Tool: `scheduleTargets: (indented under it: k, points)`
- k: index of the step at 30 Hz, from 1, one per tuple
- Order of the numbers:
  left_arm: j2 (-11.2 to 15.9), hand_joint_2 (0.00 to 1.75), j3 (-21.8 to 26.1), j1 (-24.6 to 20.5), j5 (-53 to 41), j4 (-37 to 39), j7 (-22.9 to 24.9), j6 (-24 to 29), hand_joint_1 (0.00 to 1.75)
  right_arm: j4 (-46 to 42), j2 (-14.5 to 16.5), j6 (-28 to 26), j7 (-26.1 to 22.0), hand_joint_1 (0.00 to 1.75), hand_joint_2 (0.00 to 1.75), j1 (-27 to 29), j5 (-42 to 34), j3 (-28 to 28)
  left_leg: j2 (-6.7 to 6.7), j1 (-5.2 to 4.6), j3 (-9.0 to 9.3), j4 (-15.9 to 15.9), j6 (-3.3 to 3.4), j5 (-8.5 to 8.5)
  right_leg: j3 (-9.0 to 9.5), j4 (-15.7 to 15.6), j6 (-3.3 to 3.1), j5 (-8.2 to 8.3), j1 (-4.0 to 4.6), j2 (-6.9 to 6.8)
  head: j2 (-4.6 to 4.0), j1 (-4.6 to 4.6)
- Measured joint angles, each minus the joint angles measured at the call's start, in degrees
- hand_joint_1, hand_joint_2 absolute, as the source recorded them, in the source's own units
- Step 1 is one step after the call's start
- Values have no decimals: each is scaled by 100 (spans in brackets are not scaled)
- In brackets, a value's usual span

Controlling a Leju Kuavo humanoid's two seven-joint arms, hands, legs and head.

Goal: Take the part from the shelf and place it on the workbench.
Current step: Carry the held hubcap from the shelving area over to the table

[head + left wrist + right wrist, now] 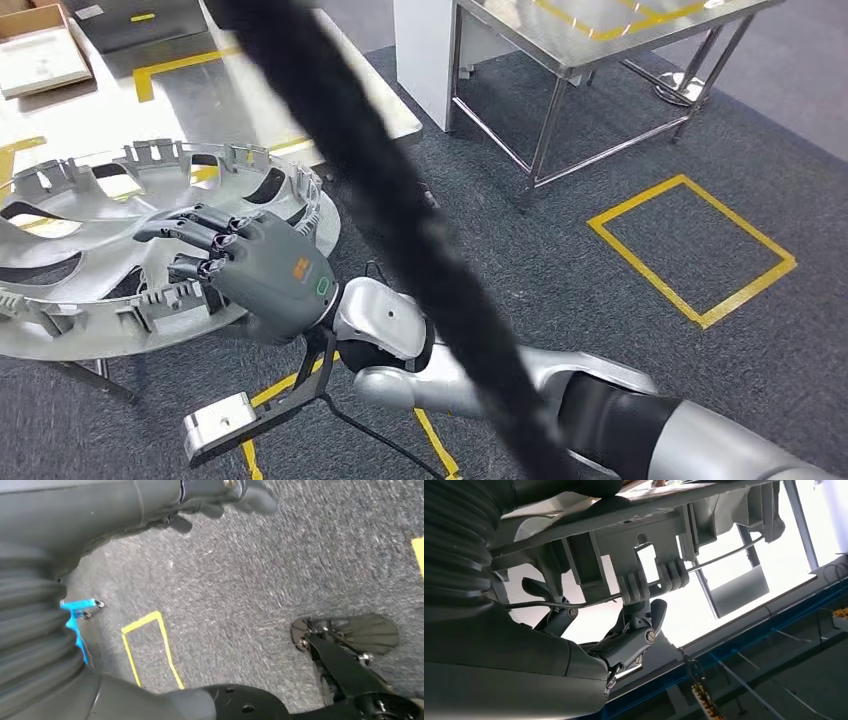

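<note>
A: What marks the grey carpet (pixel 600 290)?
B: A yellow taped square (pixel 692 250), right of centre.

A: And behind it?
B: A steel-legged table (pixel 590 45) bearing yellow tape, beside a white cabinet (pixel 425 50); a flat cardboard box (pixel 38 55) lies far left.

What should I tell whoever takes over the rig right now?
Right hand: fingers curled over the rim of the large silver plastic wheel cover; the right wrist view shows fingers hooked under its ribbed edge, so it holds the part.
Left hand: hangs over the grey carpet, holding nothing; fingers curled, as far as the blur allows.
The cover lies partly over the shiny metal workbench, its near edge overhanging.
Done: part off the shelf, brought to the bench.
Left: settle it fully on the bench, release.
</note>
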Motion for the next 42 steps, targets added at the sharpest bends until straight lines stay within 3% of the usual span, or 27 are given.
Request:
scheduleTargets:
  k: [2,3,6,8,9,10,12,13,14,16,18,19,20,22,23,24,25,28,29,30,33,35,37,39,40,42]
  points:
    - [8,175,1,5,0,-1,1,-2,0,-9,4,1,4,175,175,-3,-2,-4,13,4,13,113,-67,-4,124,-30,-86,-5,-22,6,0,-12]
    - [9,175,1,-1,0,-1,0,-5,0,-13,7,1,5,175,175,-5,-3,-4,24,7,-71,299,-91,-13,202,-40,-125,-36,-30,2,0,-28]
    - [7,175,-1,-23,1,2,3,-12,0,-16,11,2,2,175,175,-6,-4,-4,53,14,-729,1308,-147,-278,374,-52,-187,-171,-29,-7,0,-71]
    - [7,175,1,-4,2,2,20,-13,0,-16,13,2,4,175,175,-6,-10,-4,56,14,-1060,1601,-141,-466,499,-52,-193,-280,-22,7,0,-72]
    - [8,175,1,8,2,2,27,-13,0,-15,13,3,8,175,175,-6,-19,-4,57,13,-1088,1473,-125,-407,581,-52,-190,-341,-20,14,0,-73]
    - [10,175,2,18,2,2,32,-13,0,-15,14,4,9,175,175,-6,-27,-4,61,12,-1037,1177,-105,-213,672,-52,-180,-408,-20,18,0,-74]
    - [15,175,2,30,3,2,35,-13,0,-11,17,6,10,175,175,-8,-38,-4,92,-7,-877,435,-48,378,811,-48,-141,-541,-12,19,0,-89]
    - [16,175,2,30,4,2,36,-15,0,-9,19,5,7,175,175,-13,-37,-4,107,-23,-818,181,-18,579,850,-52,-107,-601,-4,18,0,-101]
    - [15,175,2,32,4,3,38,-17,0,-7,19,4,8,175,175,-20,-38,-5,117,-36,-790,40,15,690,880,-47,-68,-635,3,20,0,-114]
    - [7,175,2,32,4,4,38,-21,0,-5,20,2,10,175,175,-33,-42,-6,110,-35,-721,-10,85,655,919,-22,5,-645,18,22,0,-115]
    - [-1,175,3,36,4,3,35,-21,0,-5,20,5,11,175,175,-37,-48,-6,93,-11,-616,-33,160,614,809,247,53,-601,15,19,0,-101]
    - [-1,175,4,32,4,2,32,-21,0,-5,20,6,10,175,175,-39,-50,-5,84,-1,-561,-40,190,578,625,543,78,-625,6,18,0,-96]
    - [1,175,4,28,4,1,30,-21,0,-5,19,7,10,175,175,-37,-50,-5,78,1,-515,-44,211,531,382,901,105,-702,-4,17,0,-89]
    - [2,175,4,23,9,0,23,-21,0,-4,14,5,9,175,175,-29,-49,-6,63,0,-407,-44,224,417,-120,1484,151,-1027,-14,16,0,-79]
    - [2,175,4,28,11,1,22,-23,0,-3,11,4,10,175,175,-23,-49,-6,54,0,-334,-44,220,354,-268,1562,161,-1154,-16,16,0,-79]
    - [1,175,4,34,14,1,20,-25,0,-2,9,4,11,175,175,-21,-50,-5,45,0,-247,-43,212,286,-335,1471,160,-1168,-16,16,0,-78]
    - [-2,175,4,38,15,2,20,-29,0,-1,7,5,11,175,175,-19,-51,-5,36,0,-149,-43,200,214,-323,1209,144,-1018,-15,15,0,-77]
    - [-10,175,6,36,15,10,15,-37,0,8,-12,2,10,175,175,-15,-53,-5,13,-14,52,-37,137,4,-166,171,52,-39,17,14,0,-97]
    - [-10,175,6,28,15,10,13,-37,0,10,-18,-1,11,175,175,-16,-53,-8,7,-22,88,-50,105,-43,-137,-2,21,165,30,16,0,-107]
    - [-8,175,6,19,15,9,10,-37,0,12,-22,-4,13,175,175,-23,-55,-14,-1,-31,137,-42,66,-57,-119,-73,-7,232,39,21,0,-118]
    - [3,175,8,10,15,1,-1,-36,0,9,-19,-9,15,175,175,-37,-66,-30,17,-30,62,229,-33,4,54,-122,-122,161,10,35,0,-123]
    - [2,175,8,-2,15,2,-9,-36,0,10,-18,-9,15,175,175,-33,-70,-32,46,-18,-296,789,-72,-62,189,-140,-177,67,-2,31,0,-133]
    - [-3,175,8,2,15,6,-13,-37,0,13,-19,-14,11,175,175,-33,-74,-33,55,-9,-750,1355,-110,-340,305,-139,-195,-45,-1,31,0,-138]
    - [-1,175,9,23,15,7,-14,-37,0,23,-21,-17,10,175,175,-30,-86,-33,59,-7,-1015,1491,-123,-506,454,-137,-191,-170,-2,41,0,-140]
    - [4,175,10,31,15,7,-15,-37,0,34,-21,-17,11,175,175,-28,-95,-33,62,-7,-1026,1313,-115,-401,545,-136,-181,-240,-4,47,0,-140]
    - [13,175,14,39,17,8,-20,-36,0,57,-22,-17,11,175,175,-28,-104,-33,78,-7,-886,608,-81,181,717,-130,-147,-386,-5,49,0,-146]
